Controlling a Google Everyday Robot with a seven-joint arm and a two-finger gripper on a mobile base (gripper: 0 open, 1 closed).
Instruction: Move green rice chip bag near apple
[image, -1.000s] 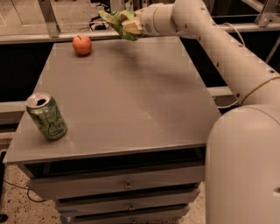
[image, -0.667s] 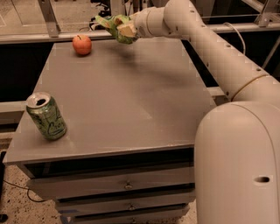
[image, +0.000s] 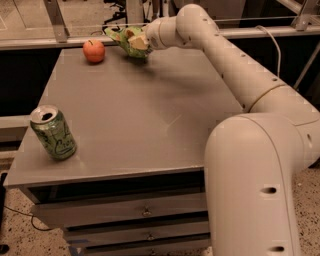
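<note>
1. Can (image: 53, 134): upright at the front-left corner of the table (image: 150, 130), well apart from the work.
2. Arm (image: 235, 70): elbow bulks at near right; forearm stretches diagonally to the far edge, wrist pointing left.
3. Gripper (image: 136, 41): clenched on the bag (image: 120, 38), low over the far edge, near the apple (image: 94, 50).
4. Judgement: lower straight down and release gently, short of the apple; a nudge would roll it.
</note>
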